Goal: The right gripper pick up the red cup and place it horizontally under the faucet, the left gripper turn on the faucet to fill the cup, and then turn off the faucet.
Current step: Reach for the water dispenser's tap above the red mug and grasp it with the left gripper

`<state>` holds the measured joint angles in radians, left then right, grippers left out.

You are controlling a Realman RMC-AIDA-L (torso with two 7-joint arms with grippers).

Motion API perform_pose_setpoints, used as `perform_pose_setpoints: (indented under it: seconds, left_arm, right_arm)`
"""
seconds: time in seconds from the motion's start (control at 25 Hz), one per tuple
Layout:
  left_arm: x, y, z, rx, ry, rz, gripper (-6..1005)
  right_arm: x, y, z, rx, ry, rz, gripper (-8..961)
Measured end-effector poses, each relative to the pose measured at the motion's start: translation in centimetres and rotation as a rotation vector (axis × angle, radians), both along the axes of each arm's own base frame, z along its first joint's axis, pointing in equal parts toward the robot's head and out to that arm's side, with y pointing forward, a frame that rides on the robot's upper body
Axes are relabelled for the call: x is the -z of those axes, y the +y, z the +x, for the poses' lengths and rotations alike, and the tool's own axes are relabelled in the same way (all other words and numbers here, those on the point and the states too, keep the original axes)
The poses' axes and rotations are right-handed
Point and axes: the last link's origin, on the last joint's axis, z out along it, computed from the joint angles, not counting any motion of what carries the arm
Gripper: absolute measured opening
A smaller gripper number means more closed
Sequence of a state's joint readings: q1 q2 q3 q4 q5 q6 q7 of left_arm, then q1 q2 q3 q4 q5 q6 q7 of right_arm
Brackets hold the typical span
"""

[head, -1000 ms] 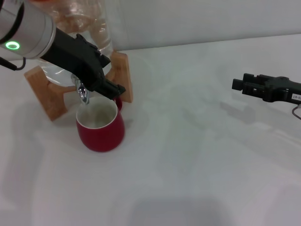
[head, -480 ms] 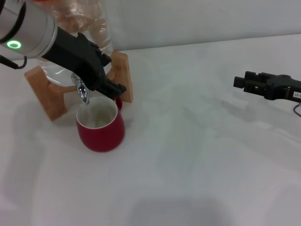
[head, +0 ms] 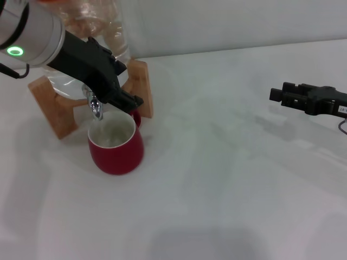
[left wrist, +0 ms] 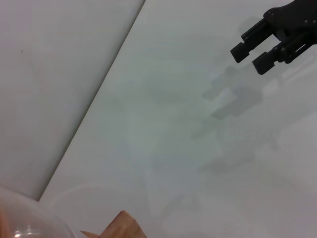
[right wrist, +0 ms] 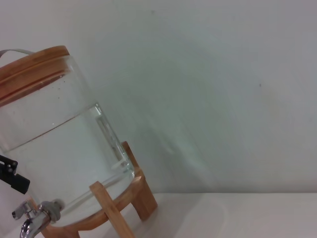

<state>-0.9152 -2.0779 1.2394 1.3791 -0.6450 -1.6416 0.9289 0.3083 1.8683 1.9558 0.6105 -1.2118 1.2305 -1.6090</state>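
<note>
The red cup [head: 116,155] stands upright on the white table, its white inside right under the spout of the chrome faucet [head: 96,109]. The faucet also shows in the right wrist view [right wrist: 33,218]. My left gripper [head: 130,102], on the silver wrist with the green ring, reaches down over the faucet's top, its tips just above the cup's far rim. One of its fingers [right wrist: 14,180] shows just above the faucet's lever. My right gripper [head: 276,95] hovers far off to the right, open and empty. It also shows in the left wrist view [left wrist: 249,58].
A glass water dispenser [right wrist: 54,144] with a wooden lid rests on a light wooden stand [head: 54,116] at the back left, against the wall. The white table [head: 217,179] stretches between the cup and the right gripper.
My right gripper has hardly moved. My left gripper and the cup have hardly moved.
</note>
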Motion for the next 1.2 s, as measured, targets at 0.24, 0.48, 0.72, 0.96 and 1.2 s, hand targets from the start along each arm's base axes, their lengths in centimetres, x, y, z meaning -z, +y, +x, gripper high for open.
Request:
perform_pose_setpoints:
  seconds: [0.24,0.48,0.72,0.96,1.2]
  left_arm:
    - [0.04,-0.02,-0.10,-0.002,0.000,0.000,797]
    - [0.05,-0.02,-0.14,-0.002,0.001,0.000,797]
    - [0.10,-0.06,-0.06,0.002,0.004,-0.001,796]
    - [0.20,-0.08,0.06,0.008,0.007,-0.002,796]
    - [0.05,-0.61,0.48,0.039,0.009,0.010,796]
  right_arm:
    - [0.00,-0.01,-0.01,0.000,0.000,0.000,603]
    - [0.00,0.00,0.00,0.000,0.000,0.000,603]
    - [0.00,0.00,0.00,0.000,0.000,0.000,603]
    - [0.00,0.00,0.00,0.000,0.000,0.000,603]
    - [-0.04,-0.02,0.05,0.002,0.000,0.002,603]
